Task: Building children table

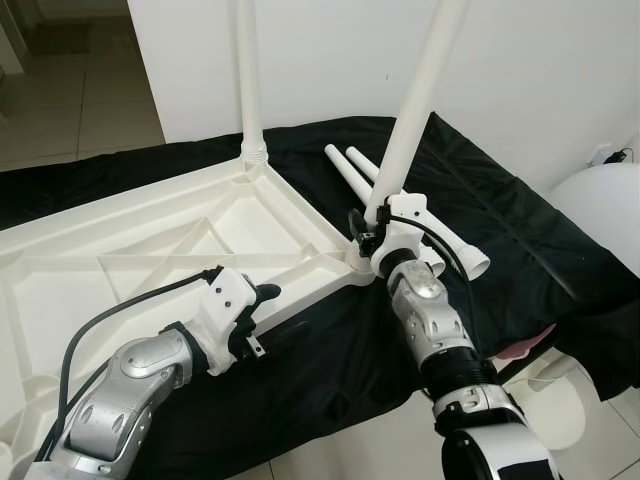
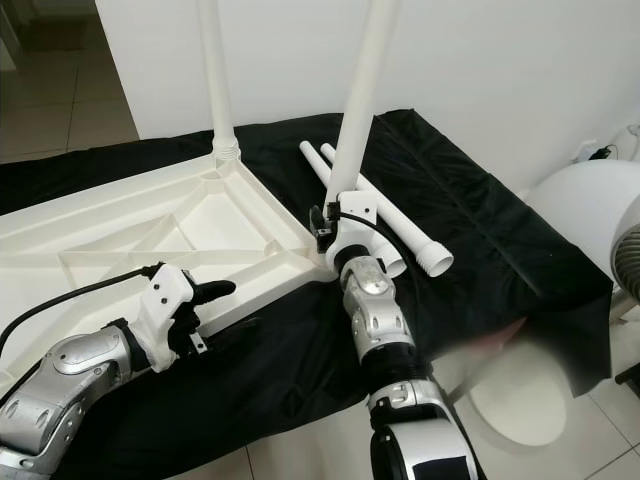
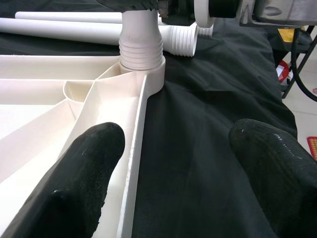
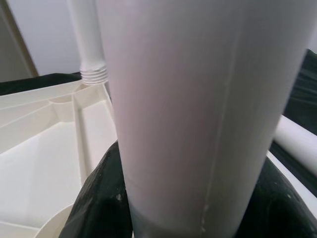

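The white plastic table top (image 1: 120, 250) lies upside down on a black cloth (image 1: 520, 250). One white leg (image 1: 248, 80) stands upright in its far corner. A second leg (image 1: 420, 90) rises at a slight tilt from the near right corner socket (image 3: 141, 64), and my right gripper (image 1: 372, 222) is shut on it low down. My left gripper (image 1: 262, 318) is open at the table top's near edge, with its fingers (image 3: 84, 173) straddling the rim. Two loose legs (image 1: 445, 235) lie on the cloth behind the right gripper.
A white wall (image 1: 520, 60) stands close behind the cloth. Tiled floor (image 1: 90, 90) opens at the far left. A large white rounded object (image 1: 600, 210) and a low white round thing (image 1: 550, 400) sit at the right. A cable (image 1: 615, 155) hangs by the wall.
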Motion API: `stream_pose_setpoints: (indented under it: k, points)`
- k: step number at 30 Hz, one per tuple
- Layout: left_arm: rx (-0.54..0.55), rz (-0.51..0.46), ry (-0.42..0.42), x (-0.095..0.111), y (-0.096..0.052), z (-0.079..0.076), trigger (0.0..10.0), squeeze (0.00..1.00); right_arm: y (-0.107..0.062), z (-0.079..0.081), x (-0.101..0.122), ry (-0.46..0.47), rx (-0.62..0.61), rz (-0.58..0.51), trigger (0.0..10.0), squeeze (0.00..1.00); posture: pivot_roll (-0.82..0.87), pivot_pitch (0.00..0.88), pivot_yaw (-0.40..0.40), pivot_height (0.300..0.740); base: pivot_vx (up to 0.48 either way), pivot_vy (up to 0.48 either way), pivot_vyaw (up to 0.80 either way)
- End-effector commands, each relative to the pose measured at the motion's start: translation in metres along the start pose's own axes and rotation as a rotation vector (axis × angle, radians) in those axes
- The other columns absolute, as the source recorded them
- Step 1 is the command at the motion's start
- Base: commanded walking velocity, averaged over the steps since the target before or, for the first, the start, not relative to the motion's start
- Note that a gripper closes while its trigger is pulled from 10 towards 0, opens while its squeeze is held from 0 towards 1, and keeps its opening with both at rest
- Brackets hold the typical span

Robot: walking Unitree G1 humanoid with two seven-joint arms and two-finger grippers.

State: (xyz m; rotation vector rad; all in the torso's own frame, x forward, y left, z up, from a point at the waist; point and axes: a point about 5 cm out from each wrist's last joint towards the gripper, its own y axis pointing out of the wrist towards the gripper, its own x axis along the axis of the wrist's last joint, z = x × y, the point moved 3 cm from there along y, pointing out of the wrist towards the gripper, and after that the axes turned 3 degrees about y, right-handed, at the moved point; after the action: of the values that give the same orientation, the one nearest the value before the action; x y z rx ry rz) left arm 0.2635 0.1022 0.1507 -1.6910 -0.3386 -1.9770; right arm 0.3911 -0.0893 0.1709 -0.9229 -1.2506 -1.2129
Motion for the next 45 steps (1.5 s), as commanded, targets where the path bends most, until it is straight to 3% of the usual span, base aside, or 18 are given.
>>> stream_pose_setpoints:
  k: [1,3,7,15,16,21,23,26,27,28,32,34,39,45]
  points:
    - [0.007,0.004,0.002,0.0,0.0,0.001,10.0,0.0,-0.007,-0.007,-0.021,0.047,-0.09,0.079,10.0,0.0,0.0,0.034,-0.025,0.74,0.0,0.0,0.0]
    - [0.005,0.004,0.003,0.0,0.0,0.001,10.0,0.0,-0.011,-0.014,-0.022,0.052,-0.209,0.09,10.0,0.0,-0.01,0.025,-0.028,0.74,0.0,0.0,0.0]
    - [0.005,0.002,0.005,0.001,0.001,0.001,10.0,0.0,-0.016,-0.016,-0.021,0.075,-0.278,0.079,10.0,0.0,0.0,0.021,-0.029,0.74,0.0,0.0,0.0]
    - [0.002,-0.006,0.01,0.003,0.002,0.002,10.0,0.0,-0.019,-0.001,-0.009,0.075,-0.225,0.017,10.0,0.0,-0.01,0.014,-0.025,0.74,0.0,0.0,0.0]
    - [0.001,-0.009,0.011,0.004,0.002,0.003,10.0,0.0,-0.019,-0.002,-0.002,0.087,-0.193,-0.016,10.0,1.0,-0.01,0.014,-0.025,0.74,0.0,0.0,0.0]
    - [0.001,-0.023,0.009,0.008,0.003,0.003,10.0,0.0,-0.018,-0.007,0.007,0.09,-0.138,-0.056,10.0,1.0,-0.01,0.013,-0.025,0.74,0.0,0.0,0.0]
    - [-0.001,-0.074,-0.017,0.018,0.005,0.002,10.0,0.0,-0.016,-0.012,0.013,0.049,-0.036,-0.062,10.0,1.0,-0.01,0.015,-0.027,0.74,0.0,0.0,0.0]
    - [-0.003,-0.081,-0.016,0.02,0.005,0.001,10.0,0.0,-0.016,-0.01,0.012,0.039,0.012,-0.05,10.0,1.0,-0.01,0.015,-0.027,0.74,0.0,0.0,0.0]
    - [-0.003,-0.08,-0.013,0.021,0.006,0.001,10.0,0.0,-0.017,-0.014,0.013,0.016,0.035,-0.053,10.0,0.84,-0.01,0.016,-0.027,0.74,0.0,0.0,0.0]
    - [-0.004,-0.078,-0.012,0.021,0.007,0.0,10.0,0.0,-0.017,-0.017,0.012,0.009,0.076,-0.036,10.0,0.0,-0.01,0.019,-0.027,0.74,0.0,0.0,0.0]
    - [-0.007,-0.078,-0.013,0.02,0.009,-0.003,10.0,0.0,-0.017,-0.026,0.009,-0.029,0.138,-0.008,10.0,0.0,-0.01,0.022,-0.023,0.74,0.0,0.0,0.0]
    - [0.01,-0.076,-0.018,0.021,0.014,-0.005,10.0,0.0,-0.018,-0.032,0.003,-0.123,0.242,0.019,10.0,0.0,-0.02,0.026,-0.019,0.74,0.0,0.0,0.0]
    - [0.073,-0.081,-0.042,0.022,0.026,-0.002,10.0,0.0,-0.022,-0.036,-0.011,-0.194,0.379,0.084,10.0,0.0,-0.02,0.033,-0.012,0.74,0.0,0.0,0.0]
    - [0.112,-0.091,-0.054,0.023,0.036,-0.002,10.0,0.0,-0.018,-0.046,-0.014,-0.224,0.467,0.131,10.0,0.0,-0.02,0.039,-0.018,0.74,0.0,0.0,0.0]
